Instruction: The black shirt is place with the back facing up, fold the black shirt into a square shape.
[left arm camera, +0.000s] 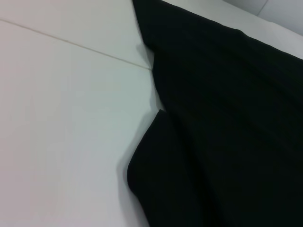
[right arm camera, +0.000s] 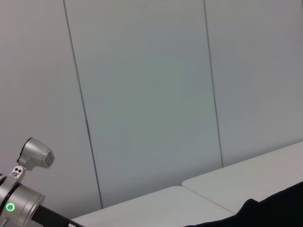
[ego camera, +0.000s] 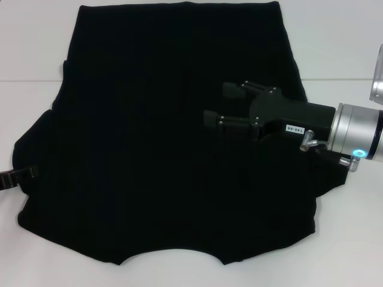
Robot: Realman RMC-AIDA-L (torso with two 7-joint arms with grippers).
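The white table (ego camera: pixel 341 36) is carrying the black shirt (ego camera: pixel 149 149), which is lying spread flat across most of its surface with plain fabric facing up and a sleeve sticking out along the robot's left side. The right gripper (ego camera: pixel 218 103) is reaching in from the right and hovering over the right half of the shirt with its two fingers parted and nothing between them. The left gripper (ego camera: pixel 15 176) is only peeking in at the shirt's left edge, and whether it is parted or closed cannot be told.
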